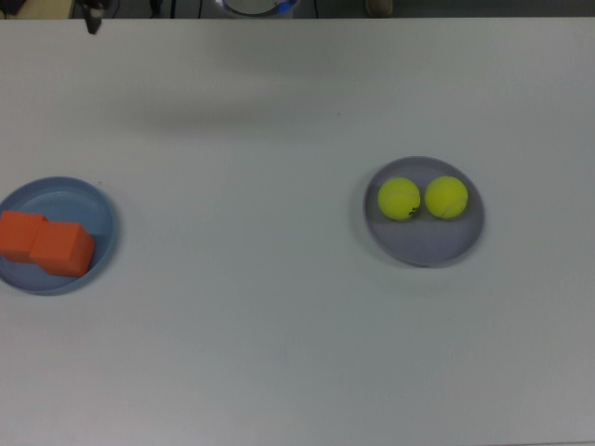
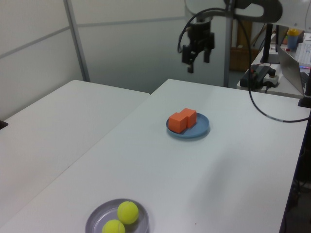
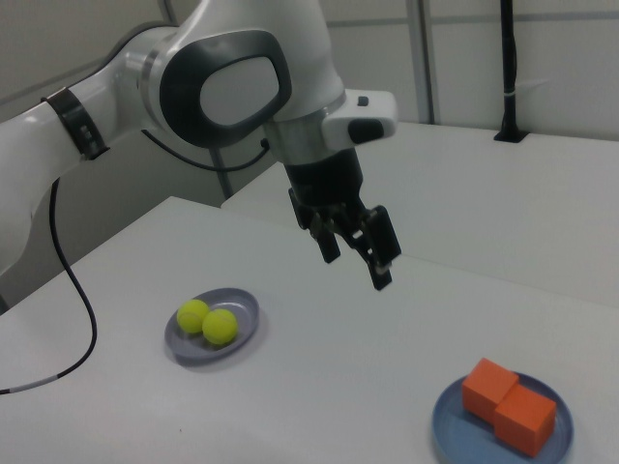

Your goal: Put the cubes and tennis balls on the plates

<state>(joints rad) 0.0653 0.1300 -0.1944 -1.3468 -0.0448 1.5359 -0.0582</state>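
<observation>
While the gripper (image 3: 356,253) hangs empty, fingers apart, two cubes (image 1: 46,242) fill one plate (image 1: 100,209), two balls (image 1: 423,198) the other (image 1: 428,246).

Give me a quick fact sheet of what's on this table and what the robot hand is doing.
surface: white table
blue plate: holds two orange cubes, side by side and touching
lavender plate: holds two tennis balls, side by side
gripper: raised high above the table, open, holding nothing
loose items off the plates: none seen
task status: looks finished
</observation>
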